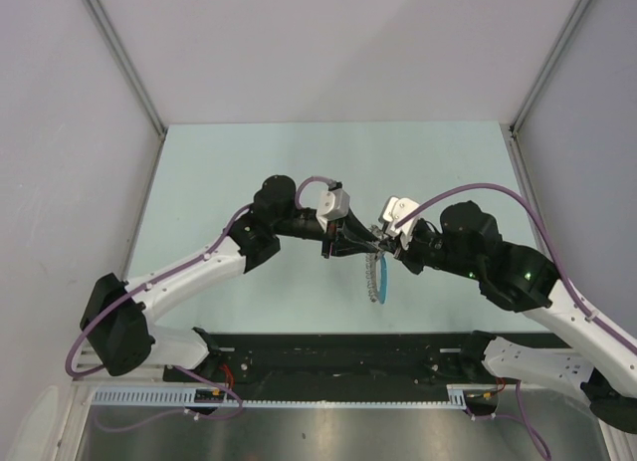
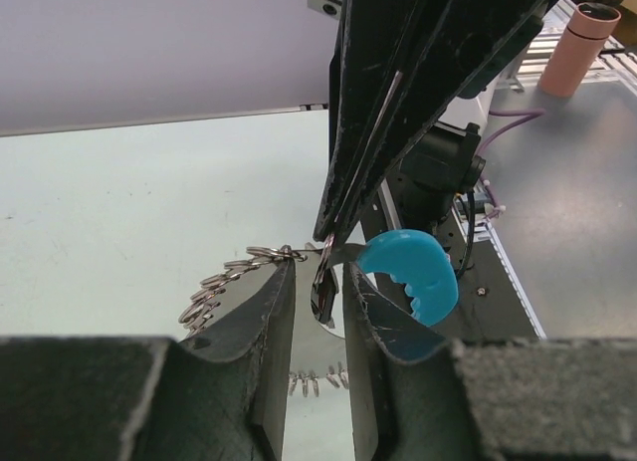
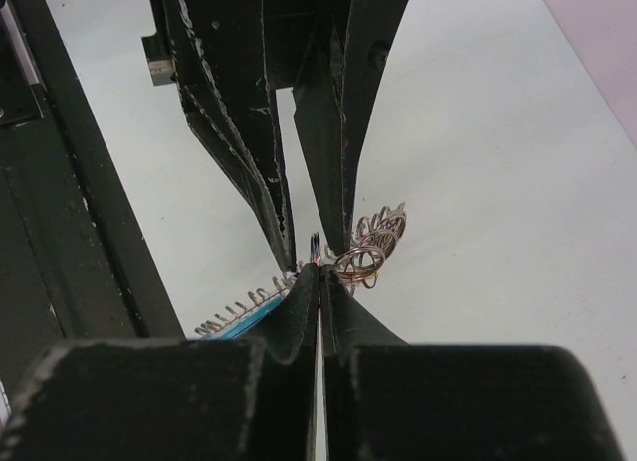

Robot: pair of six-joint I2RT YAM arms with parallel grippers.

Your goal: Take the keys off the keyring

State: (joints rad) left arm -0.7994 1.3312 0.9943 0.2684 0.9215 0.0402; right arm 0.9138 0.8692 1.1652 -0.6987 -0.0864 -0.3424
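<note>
Over the middle of the table (image 1: pixel 249 162), towards its near edge, I have the right end effector (image 3: pixel 319 272) pinched shut on the keys (image 3: pixel 370 244), the left end effector (image 2: pixel 317 277) narrow beside them with its grip unclear, and the keyring (image 2: pixel 324 282) on its blue strap (image 2: pixel 413 272) apparently with nothing removed yet.

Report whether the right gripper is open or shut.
Shut. In the right wrist view the right gripper shows almost no gap between its fingers, which pinch a thin metal sliver poking out above the tips.
</note>
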